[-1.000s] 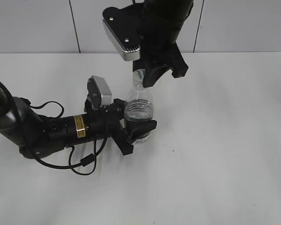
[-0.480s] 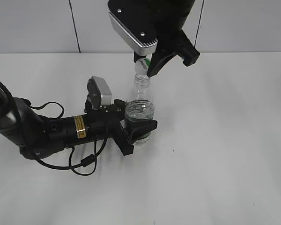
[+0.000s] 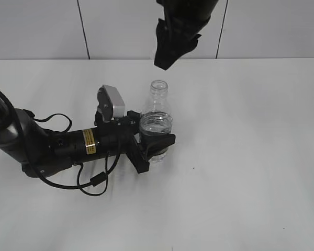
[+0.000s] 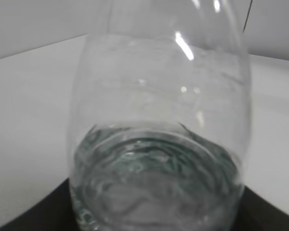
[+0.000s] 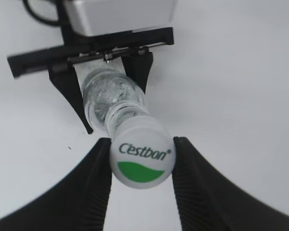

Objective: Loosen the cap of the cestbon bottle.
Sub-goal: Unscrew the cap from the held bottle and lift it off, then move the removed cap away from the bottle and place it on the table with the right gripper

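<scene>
Clear ribbed bottle (image 3: 156, 123) stood upright, clamped low in left claw (image 3: 156, 148), neck open. White cap (image 5: 141, 159) with green mark held between right claw (image 5: 141, 166) fingers, lifted above bottle.

Right gripper (image 3: 165, 57) mostly cropped above frame — bottle's (image 4: 156, 144) neck in full view

The cestbon bottle (image 3: 156, 123) is clear, glossy ribbed plastic; its cap (image 5: 141, 156) smooth matt white plastic.
</scene>
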You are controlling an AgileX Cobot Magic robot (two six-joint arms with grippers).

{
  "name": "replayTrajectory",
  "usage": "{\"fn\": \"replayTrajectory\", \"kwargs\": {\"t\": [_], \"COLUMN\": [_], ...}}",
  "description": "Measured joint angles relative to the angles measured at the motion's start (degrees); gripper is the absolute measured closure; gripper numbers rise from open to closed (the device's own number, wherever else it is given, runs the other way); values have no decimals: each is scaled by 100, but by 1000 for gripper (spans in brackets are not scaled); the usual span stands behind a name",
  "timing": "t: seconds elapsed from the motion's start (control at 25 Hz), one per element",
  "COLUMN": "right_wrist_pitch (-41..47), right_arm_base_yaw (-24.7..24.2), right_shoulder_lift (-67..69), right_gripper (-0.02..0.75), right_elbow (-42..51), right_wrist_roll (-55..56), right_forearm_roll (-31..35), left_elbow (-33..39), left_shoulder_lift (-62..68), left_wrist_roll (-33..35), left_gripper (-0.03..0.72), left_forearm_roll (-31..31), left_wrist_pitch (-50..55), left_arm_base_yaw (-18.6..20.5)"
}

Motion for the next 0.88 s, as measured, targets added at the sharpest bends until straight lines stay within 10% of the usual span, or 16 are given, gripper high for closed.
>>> {"fn": "replayTrajectory", "kwargs": {"t": [0.36, 0.88], "right_wrist_pitch": [0, -5], "right_arm_base_yaw": [-158, -1768], "right_shoulder_lift": [-341, -517], "right_gripper": [441, 441], "right_elbow": [0, 885], "right_wrist_roll": [5005, 5898], "right_forearm_roll": [-315, -831], "left_elbow": [0, 0], "left_shoulder_lift": [0, 0], "left_wrist_roll": [0, 0], "left_gripper": [287, 287], "left_forearm_roll": [-10, -10], "left_wrist_pitch": [5, 5], "left_arm_base_yaw": [0, 0]}}
